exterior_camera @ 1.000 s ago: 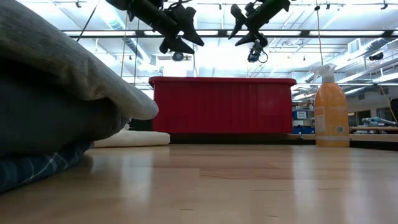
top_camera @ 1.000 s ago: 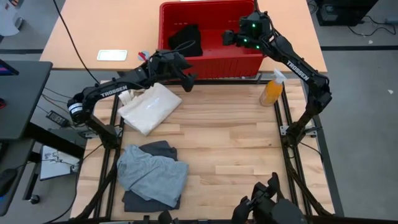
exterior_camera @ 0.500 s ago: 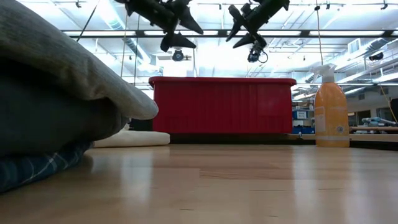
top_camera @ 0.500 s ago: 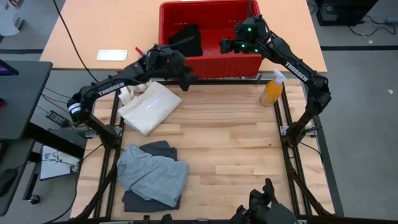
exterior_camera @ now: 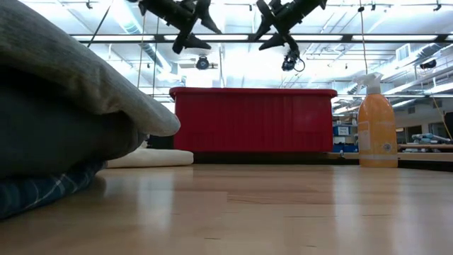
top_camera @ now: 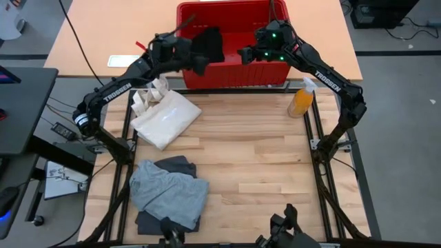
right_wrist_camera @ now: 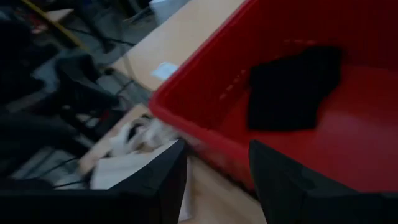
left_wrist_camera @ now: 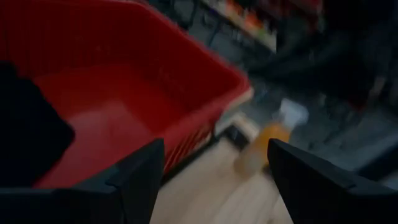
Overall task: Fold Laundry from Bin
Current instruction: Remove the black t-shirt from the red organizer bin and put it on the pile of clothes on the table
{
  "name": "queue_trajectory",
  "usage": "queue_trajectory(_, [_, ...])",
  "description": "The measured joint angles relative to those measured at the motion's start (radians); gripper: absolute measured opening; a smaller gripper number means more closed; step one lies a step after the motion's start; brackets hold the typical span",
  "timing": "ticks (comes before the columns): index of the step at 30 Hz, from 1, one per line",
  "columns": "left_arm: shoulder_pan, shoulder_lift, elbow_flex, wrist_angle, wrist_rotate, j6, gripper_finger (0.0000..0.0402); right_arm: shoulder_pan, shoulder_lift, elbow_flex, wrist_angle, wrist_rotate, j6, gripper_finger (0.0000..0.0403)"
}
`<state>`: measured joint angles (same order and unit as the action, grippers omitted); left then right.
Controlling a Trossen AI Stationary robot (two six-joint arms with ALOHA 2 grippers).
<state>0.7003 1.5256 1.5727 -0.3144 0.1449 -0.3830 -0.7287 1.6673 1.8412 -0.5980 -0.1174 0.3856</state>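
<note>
The red bin [top_camera: 234, 69] stands at the table's far edge with a black garment [top_camera: 208, 43] lying on its floor at the left; the garment also shows in the right wrist view [right_wrist_camera: 292, 87]. My left gripper [top_camera: 196, 62] is open and empty over the bin's near-left rim. My right gripper [top_camera: 244, 55] is open and empty over the bin's middle. A pile with a light grey piece [top_camera: 169, 189] on a dark grey piece lies at the near left; in the low view a plaid piece [exterior_camera: 35, 191] lies under it.
A cream-white tote bag [top_camera: 162, 117] lies on the table's left, near the bin. An orange spray bottle [top_camera: 302, 98] stands at the far right. Bare wood [top_camera: 262, 158] fills the table's middle and right.
My left gripper has risen and gone from the tote bag toward the bin's near-left rim. My right gripper has gone leftward over the bin's inside. Neither has taken hold of anything; the clothes have stayed put.
</note>
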Motion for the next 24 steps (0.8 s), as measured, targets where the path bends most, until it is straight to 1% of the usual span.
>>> queue_trajectory(3, [0.04,0.028,0.002,0.047,0.033,-0.096,0.0287,0.003,0.0,0.0,0.001,0.071,-0.046,0.018])
queue_trajectory(6, [0.055,0.056,-0.001,0.054,0.04,-0.104,0.0281,0.003,0.0,0.0,0.015,0.091,-0.079,0.018])
queue_trajectory(10, [0.054,0.05,0.002,0.081,0.043,-0.072,0.0267,-0.008,-0.002,0.003,0.022,0.041,-0.066,0.0183])
queue_trajectory(13, [0.06,0.067,0.059,0.048,0.013,-0.071,0.0255,-0.011,-0.004,0.005,0.024,0.011,-0.055,0.0188])
queue_trajectory(15, [0.062,0.112,0.135,0.022,0.005,-0.042,0.0245,-0.011,-0.004,0.005,0.008,0.012,-0.065,0.0191])
queue_trajectory(17, [0.063,0.178,0.241,-0.055,0.001,0.004,0.0235,-0.006,-0.004,0.005,-0.018,0.012,-0.072,0.0192])
queue_trajectory(20, [0.051,0.31,0.446,-0.16,-0.019,0.08,0.0221,-0.004,-0.004,0.005,-0.06,0.007,-0.072,0.0192])
queue_trajectory(22, [0.047,0.398,0.582,-0.203,-0.043,0.097,0.0212,-0.003,-0.005,0.005,-0.098,-0.009,-0.062,0.0192])
queue_trajectory(24, [0.053,0.481,0.691,-0.235,-0.064,0.111,0.0205,-0.002,-0.013,0.005,-0.146,-0.014,-0.053,0.0192])
